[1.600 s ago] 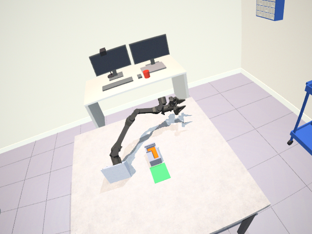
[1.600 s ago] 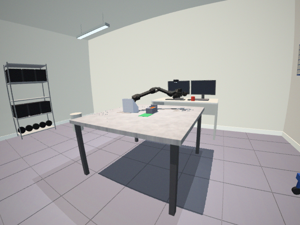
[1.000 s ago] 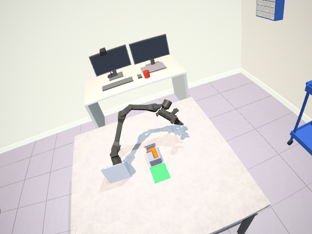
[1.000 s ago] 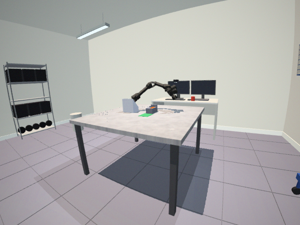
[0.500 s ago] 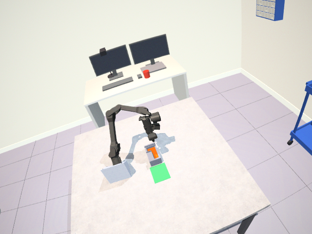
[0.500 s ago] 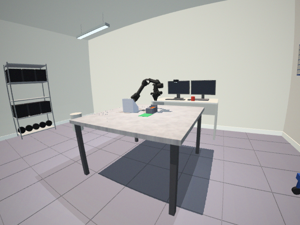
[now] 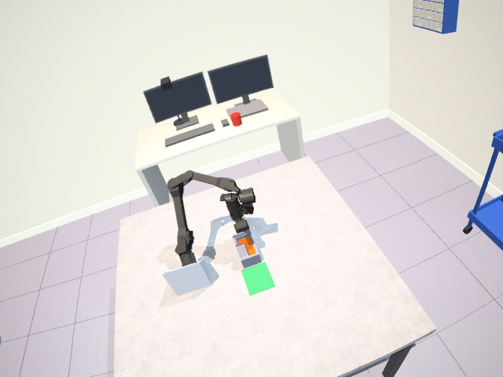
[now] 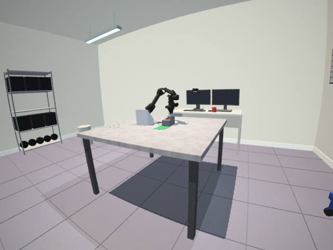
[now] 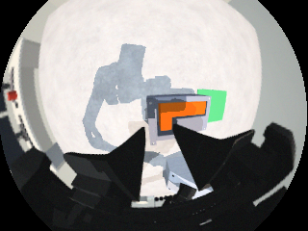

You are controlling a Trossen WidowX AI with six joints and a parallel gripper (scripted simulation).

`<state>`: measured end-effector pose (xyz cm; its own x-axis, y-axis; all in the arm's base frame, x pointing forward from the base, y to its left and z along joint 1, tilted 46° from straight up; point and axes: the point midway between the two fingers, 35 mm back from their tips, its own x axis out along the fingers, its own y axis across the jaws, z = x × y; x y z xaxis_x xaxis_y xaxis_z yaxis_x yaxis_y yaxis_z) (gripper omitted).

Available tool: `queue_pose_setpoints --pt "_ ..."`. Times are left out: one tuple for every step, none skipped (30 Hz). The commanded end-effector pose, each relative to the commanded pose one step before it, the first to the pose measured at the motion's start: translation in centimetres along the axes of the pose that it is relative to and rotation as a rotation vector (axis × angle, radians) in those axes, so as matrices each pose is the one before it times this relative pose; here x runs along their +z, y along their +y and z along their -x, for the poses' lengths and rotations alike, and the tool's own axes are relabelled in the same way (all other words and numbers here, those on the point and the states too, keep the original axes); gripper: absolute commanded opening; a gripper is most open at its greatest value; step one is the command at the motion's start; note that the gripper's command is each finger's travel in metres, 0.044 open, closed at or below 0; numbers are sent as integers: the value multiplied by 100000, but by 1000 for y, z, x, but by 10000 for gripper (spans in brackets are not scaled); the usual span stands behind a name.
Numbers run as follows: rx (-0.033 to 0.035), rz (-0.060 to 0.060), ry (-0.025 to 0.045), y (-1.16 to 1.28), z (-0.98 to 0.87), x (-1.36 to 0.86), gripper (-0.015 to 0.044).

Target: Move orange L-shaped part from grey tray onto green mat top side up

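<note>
The orange L-shaped part (image 7: 250,247) (image 8: 168,119) (image 9: 194,110) lies in the pocket of the grey tray (image 7: 251,261) (image 8: 167,124) (image 9: 196,124) and looks level. Its L-shaped end is at the tray end away from the green mat (image 7: 258,279) (image 8: 161,127) (image 9: 218,105), and its straight end points toward the mat. My gripper (image 7: 242,232) (image 8: 171,113) (image 9: 159,128) points down above the L-shaped end of the tray. Its fingers stand partly open, with nothing between them. The exact height of the fingertips over the part is hard to tell.
A pale blue-grey block (image 7: 189,278) (image 8: 143,117) stands at the arm's base, left of the tray and mat. The tray's top is flush with the part. A desk with two monitors and a red cup (image 7: 236,118) (image 8: 214,109) stands beyond the table (image 7: 308,308).
</note>
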<state>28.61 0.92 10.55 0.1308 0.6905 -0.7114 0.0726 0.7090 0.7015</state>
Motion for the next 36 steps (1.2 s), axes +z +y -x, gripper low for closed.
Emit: queue_pose_setpoints --pt "1335 -301 1460 422 -4070 -558 180" --pt "159 14 18 43 -621 -80 180" --pt "60 5 8 16 -210 -31 180" --pt "0 0 0 0 0 0 180" --pt "0 0 0 0 0 0 180" --pt "0 0 0 0 0 0 180" --pt "0 0 0 0 0 0 180" --pt "0 0 0 0 0 0 180" --pt "0 0 0 0 0 0 180" --pt "0 0 0 0 0 0 180" --pt "0 0 0 0 0 0 180" --pt "-2 0 0 -1 -28 2 180" --pt "-4 0 0 -2 -53 3 180" --pt "-6 0 0 -2 -79 5 180" --pt "-7 1 -1 -3 -106 6 180" --pt "-8 1 -1 -3 -133 7 180" --pt "-7 1 -1 -3 -156 7 180" --pt "-6 1 -1 -3 -166 7 180" --pt "-4 1 -1 -2 -167 6 180" --pt "-2 1 -1 -2 -167 5 180" --pt "0 1 -1 -1 -167 4 180" --pt "1 1 -1 0 -166 3 180" --pt "3 1 -1 0 -166 2 180" --pt "5 1 -1 1 -166 0 180" --pt "7 0 -1 1 -166 -1 180" --pt "9 0 -1 2 -165 -2 180" --pt "11 0 -1 3 -165 -3 180" --pt "13 0 -1 3 -165 -4 180" --pt "15 0 0 4 -165 -5 180" --pt "17 0 0 4 -164 -6 180" --pt "19 0 0 5 -164 -7 180" --pt "20 0 0 6 -164 -8 180" --pt "22 0 0 6 -163 -9 180" --pt "24 0 1 7 -163 -10 180" --pt "21 0 1 6 -132 -9 180" --pt "13 0 0 4 -80 -6 180"
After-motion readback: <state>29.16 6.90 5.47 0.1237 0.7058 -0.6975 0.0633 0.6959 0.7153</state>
